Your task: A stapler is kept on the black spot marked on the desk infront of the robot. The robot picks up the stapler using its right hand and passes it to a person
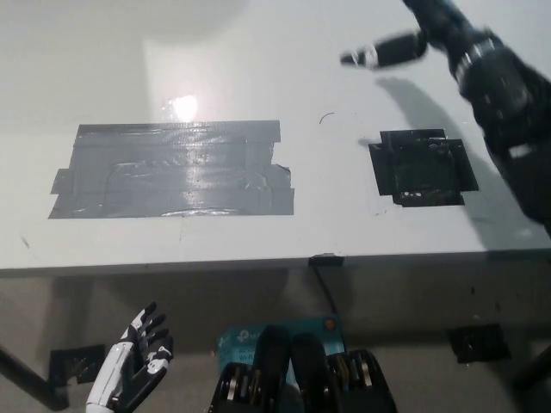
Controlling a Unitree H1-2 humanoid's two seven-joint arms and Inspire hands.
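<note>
No stapler shows in the head view. The black square spot (422, 168) on the white desk (258, 52) lies bare. My black right arm (508, 112) reaches in from the right, above and beyond the spot. My right hand (405, 43) hangs blurred near the top edge, fingers stretched toward the left and nothing in them. Its shadow falls on the desk just below it. My white left hand (133, 361) rests low at the lower left, below the desk's front edge, fingers apart and empty.
A large grey tape patch (172, 168) covers the left middle of the desk. The desk's front edge (258, 262) runs across the picture, with a thin cable (325, 288) hanging from it. Dark tape pieces (478, 342) lie on the floor.
</note>
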